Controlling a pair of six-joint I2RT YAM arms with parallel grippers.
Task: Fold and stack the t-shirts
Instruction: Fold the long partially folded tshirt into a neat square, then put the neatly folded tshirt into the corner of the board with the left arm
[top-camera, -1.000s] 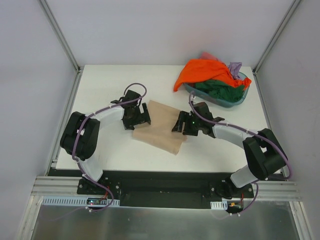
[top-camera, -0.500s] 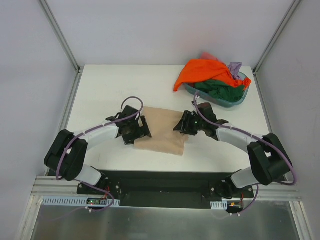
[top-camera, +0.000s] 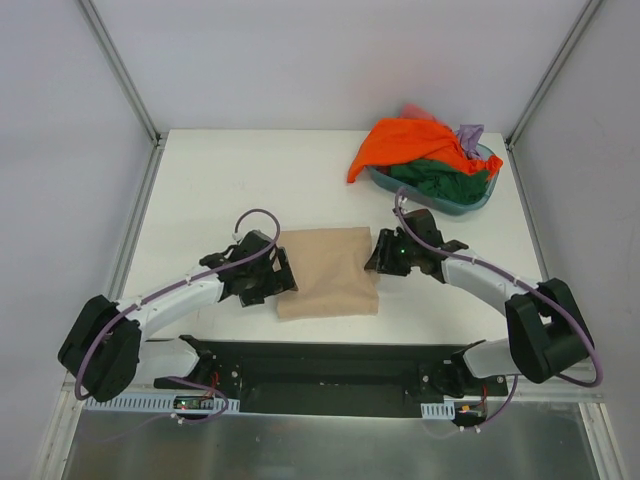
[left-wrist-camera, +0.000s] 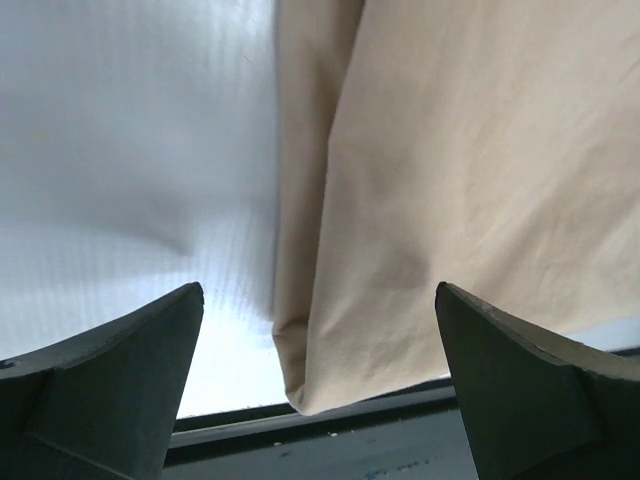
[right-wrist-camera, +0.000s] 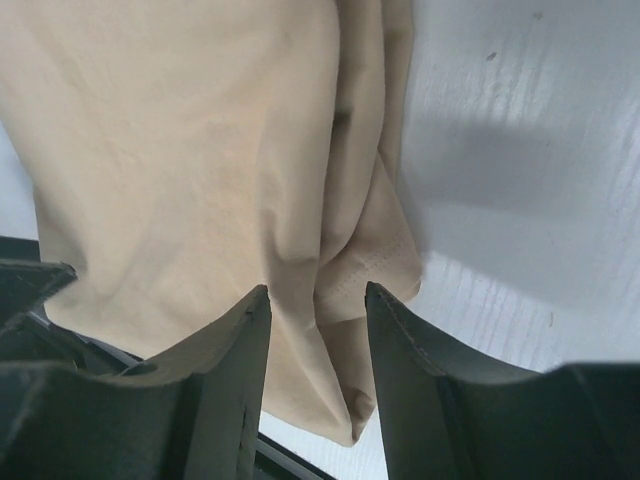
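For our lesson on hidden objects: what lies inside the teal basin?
An orange shirt drapes over the rim of the basin, with a dark green shirt under it and lilac cloth behind. The bottom and anything lower are covered.

The overhead camera is looking down from behind my bases across the whole table. Both wrist cameras are staring close past my fingers, all three sharing the tan shirt.

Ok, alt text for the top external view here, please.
A folded tan t-shirt lies near the table's front edge, the left hand and right hand at its two sides. A teal basin at back right holds a heap of shirts, orange on top.
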